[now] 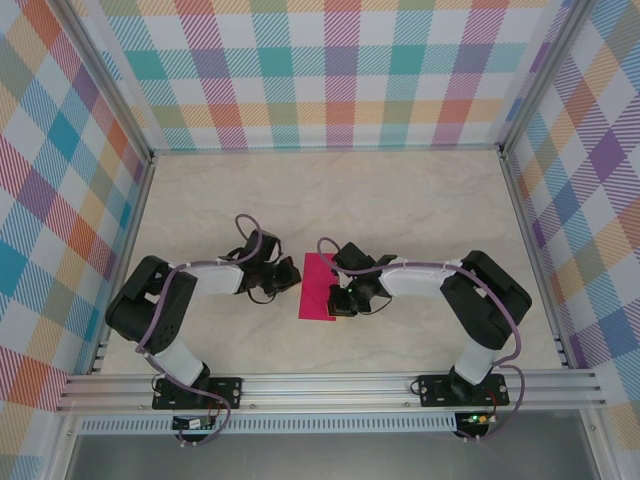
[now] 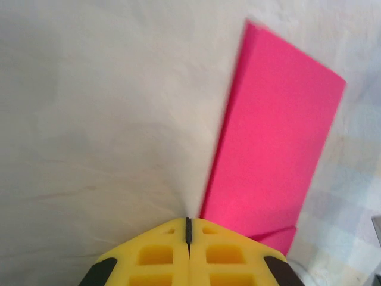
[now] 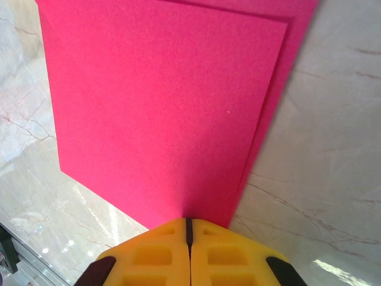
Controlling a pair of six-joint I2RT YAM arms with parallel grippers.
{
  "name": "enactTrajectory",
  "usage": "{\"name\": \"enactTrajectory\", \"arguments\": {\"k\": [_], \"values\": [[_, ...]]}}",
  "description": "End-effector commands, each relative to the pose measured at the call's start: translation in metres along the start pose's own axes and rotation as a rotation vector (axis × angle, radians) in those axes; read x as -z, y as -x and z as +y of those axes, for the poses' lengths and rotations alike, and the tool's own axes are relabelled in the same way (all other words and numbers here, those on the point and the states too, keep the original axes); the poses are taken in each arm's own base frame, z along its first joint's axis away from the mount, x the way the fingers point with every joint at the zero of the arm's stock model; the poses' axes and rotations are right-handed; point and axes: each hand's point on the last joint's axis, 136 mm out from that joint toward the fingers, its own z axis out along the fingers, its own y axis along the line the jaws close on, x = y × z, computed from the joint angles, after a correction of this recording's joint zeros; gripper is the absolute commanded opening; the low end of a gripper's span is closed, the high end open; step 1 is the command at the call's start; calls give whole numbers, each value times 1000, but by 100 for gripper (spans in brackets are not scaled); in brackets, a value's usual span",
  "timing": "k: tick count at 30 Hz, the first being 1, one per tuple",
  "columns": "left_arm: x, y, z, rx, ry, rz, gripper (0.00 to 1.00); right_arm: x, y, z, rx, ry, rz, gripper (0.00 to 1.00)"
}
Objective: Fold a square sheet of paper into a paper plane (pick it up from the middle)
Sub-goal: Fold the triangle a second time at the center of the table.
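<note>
We're looking at the magenta-pink square sheet of paper (image 1: 316, 292), and it is folded over into a tall rectangle, lying flat on the pale marbled table top (image 1: 420, 200). Its upper layer sits slightly out of line with the lower one, so a thin pink strip of the lower layer peeks out along one long side.

Now the left gripper (image 2: 189, 221): its yellow fingers (image 2: 161, 256) are pressed tight together, just a dark seam between them. The tip sits just beside the paper's left edge, about midway along it. We cannot tell whether it touches the paper.

Over to the right gripper (image 3: 189, 221): it too is squeezed together, nothing visible between its fingers. Its tip points onto the paper from the right side, meeting the paper at its edge, close to where the offset strip runs. From above, the right wrist hangs over the paper's right half.
</note>
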Motion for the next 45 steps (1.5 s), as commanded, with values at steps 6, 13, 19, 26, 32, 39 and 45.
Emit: {"name": "enactTrajectory", "arguments": {"k": [6,13,19,26,32,39,45], "values": [[42,7,-30,-55,-85,-79,2,-11,-40,-49,-61,-176,128,6],[33,-26,-41,-78,-142,-3,2,-5,-30,-32,-34,-131,107,6],[14,-29,-50,-96,-139,32,1,11,-3,9,38,-28,41,6],[-9,-36,-43,-53,-143,63,1,21,13,38,74,68,-10,6],[-14,-37,-26,-38,-73,51,1,11,28,41,62,55,-31,6],[-16,-42,-7,-21,16,68,1,-6,38,43,99,27,12,6],[-18,-51,14,4,96,101,1,-15,35,31,94,-11,35,6]]}}
